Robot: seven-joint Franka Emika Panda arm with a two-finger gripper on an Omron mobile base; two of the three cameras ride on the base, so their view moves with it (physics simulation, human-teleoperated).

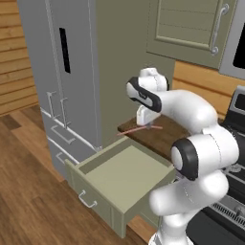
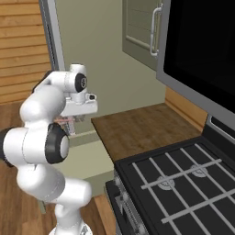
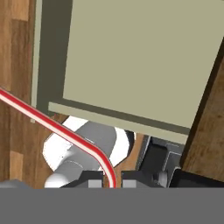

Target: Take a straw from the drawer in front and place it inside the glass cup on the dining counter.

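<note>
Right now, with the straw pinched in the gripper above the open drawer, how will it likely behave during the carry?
The straw looks thin, so probably very light. It sticks far out sideways from the gripper, so it may pivot or slip during swings. It shows a bend near the fingers, so it could flex if it bumps the drawer.

The drawer (image 1: 125, 177) looks matt, painted sage, with a small shiny metal handle (image 1: 87, 199). The straw (image 3: 61, 131) is smooth, glossy red plastic. The tabletop (image 2: 142, 128) is dark wood grain; the fridge (image 1: 57, 72) brushed grey metal.
</note>
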